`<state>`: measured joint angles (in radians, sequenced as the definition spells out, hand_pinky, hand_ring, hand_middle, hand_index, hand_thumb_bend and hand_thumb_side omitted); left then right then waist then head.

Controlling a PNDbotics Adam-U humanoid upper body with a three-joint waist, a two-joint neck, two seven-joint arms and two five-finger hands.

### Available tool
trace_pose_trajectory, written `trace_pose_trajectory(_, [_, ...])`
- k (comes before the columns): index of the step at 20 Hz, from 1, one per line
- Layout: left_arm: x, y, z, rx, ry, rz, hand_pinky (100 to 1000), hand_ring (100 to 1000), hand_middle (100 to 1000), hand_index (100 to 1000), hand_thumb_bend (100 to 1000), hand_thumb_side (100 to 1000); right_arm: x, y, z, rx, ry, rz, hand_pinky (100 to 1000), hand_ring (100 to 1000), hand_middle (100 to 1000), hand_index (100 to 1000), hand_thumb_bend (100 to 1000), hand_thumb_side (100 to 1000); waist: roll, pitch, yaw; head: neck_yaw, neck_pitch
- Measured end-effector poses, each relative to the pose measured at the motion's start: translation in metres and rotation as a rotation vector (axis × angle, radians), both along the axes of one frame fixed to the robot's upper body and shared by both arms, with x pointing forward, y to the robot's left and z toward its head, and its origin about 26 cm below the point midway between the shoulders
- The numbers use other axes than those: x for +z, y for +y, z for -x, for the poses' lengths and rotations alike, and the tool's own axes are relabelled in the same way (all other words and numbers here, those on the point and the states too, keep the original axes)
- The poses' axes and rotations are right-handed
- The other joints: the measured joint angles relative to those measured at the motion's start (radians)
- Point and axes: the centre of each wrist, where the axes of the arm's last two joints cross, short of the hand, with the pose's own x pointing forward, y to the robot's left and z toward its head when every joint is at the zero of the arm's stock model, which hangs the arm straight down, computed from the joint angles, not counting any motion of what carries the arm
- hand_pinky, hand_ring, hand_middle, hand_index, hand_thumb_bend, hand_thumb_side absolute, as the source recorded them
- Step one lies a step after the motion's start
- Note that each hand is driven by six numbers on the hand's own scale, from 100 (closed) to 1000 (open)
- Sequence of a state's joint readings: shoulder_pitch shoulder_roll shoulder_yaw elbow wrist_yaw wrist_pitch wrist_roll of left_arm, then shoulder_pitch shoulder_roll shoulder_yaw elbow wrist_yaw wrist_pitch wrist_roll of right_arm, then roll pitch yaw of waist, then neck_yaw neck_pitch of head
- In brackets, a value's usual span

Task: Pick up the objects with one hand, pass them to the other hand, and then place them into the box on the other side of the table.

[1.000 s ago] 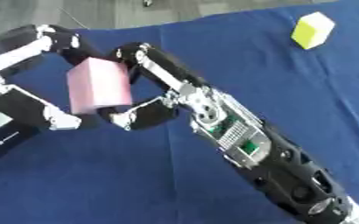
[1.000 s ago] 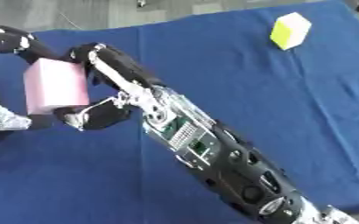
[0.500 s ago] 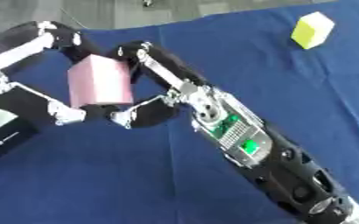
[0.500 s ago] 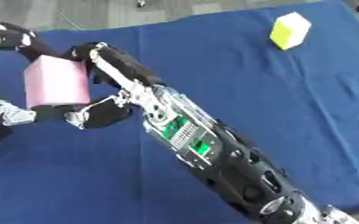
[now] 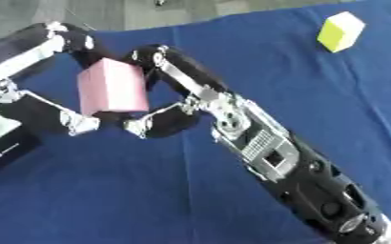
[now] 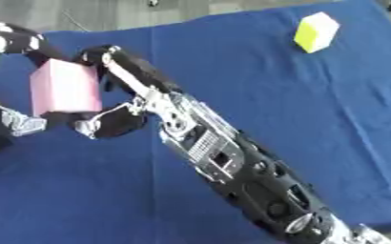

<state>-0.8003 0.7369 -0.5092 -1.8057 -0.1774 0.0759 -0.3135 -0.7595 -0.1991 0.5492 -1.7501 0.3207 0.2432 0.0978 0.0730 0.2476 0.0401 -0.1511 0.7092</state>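
Pink block held between both robot hands above the blue table.

Nearest, the right arm, black with silver joints and a panel of grey, runs from the lower right up to the right robot hand [image 5: 169,102], whose fingers and thumb curl round the right side of the matte, flat-faced pink rectangular block [image 5: 111,91]. The left robot hand [image 5: 40,78] closes on the same block from the left, fingers over its top and thumb beneath. The block is tilted, lifted off the blue cloth-covered table [image 5: 232,52]. Far off, near the upper right, a smooth yellow-green cube [image 5: 341,31] sits on the cloth.
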Motion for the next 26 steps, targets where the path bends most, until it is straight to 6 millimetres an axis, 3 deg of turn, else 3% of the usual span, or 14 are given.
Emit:
trace_pose_trajectory(3, [-0.0006,-0.0004,0.0001,0.004,-0.006,0.01,640,550,501,618,134,209,0.0001,-0.0004,-0.0002,0.007,-0.002,0.002,670,697,564,615,100,100,0.0,0.0,0.0,0.0,0.0])
trace_pose_trajectory(8, [-0.0018,-0.0009,0.0003,0.011,-0.015,0.026,633,539,482,591,109,213,0.0008,-0.0025,-0.0013,0.021,-0.009,0.006,695,719,593,650,113,100,0.0,0.0,0.0,0.0,0.0])
trace_pose_trajectory(9, [-0.0019,-0.0009,0.0004,0.012,-0.017,0.029,629,533,472,578,112,207,0.0008,-0.0028,-0.0014,0.024,-0.01,0.008,702,729,610,667,196,100,0.0,0.0,0.0,0.0,0.0])
trace_pose_trajectory(10, [-0.002,-0.0009,0.0005,0.013,-0.018,0.03,629,533,470,575,114,205,0.0008,-0.0029,-0.0015,0.026,-0.011,0.009,704,731,615,672,218,111,0.0,0.0,0.0,0.0,0.0])
trace_pose_trajectory(12, [-0.0026,-0.001,0.0013,0.015,-0.021,0.033,625,526,457,556,127,191,0.0009,-0.0033,-0.0017,0.029,-0.016,0.015,717,749,645,706,341,183,0.0,0.0,0.0,0.0,0.0])
trace_pose_trajectory(15, [-0.0033,-0.0008,0.0019,0.018,-0.025,0.038,621,523,453,550,141,179,0.0011,-0.0044,-0.0022,0.036,-0.028,0.033,737,772,681,738,409,254,0.0,0.0,0.0,0.0,0.0])
trace_pose_trajectory(19, [-0.0044,-0.0002,0.0037,0.021,-0.027,0.043,616,521,454,551,160,162,0.0027,-0.0058,-0.0021,0.047,-0.05,0.064,746,790,712,776,411,335,0.0,0.0,0.0,0.0,0.0])
trace_pose_trajectory(26, [-0.0056,0.0035,0.0052,0.028,-0.024,0.041,611,520,455,552,179,144,0.0033,-0.0055,-0.0015,0.038,-0.073,0.103,745,793,720,781,397,386,0.0,0.0,0.0,-0.001,-0.001])
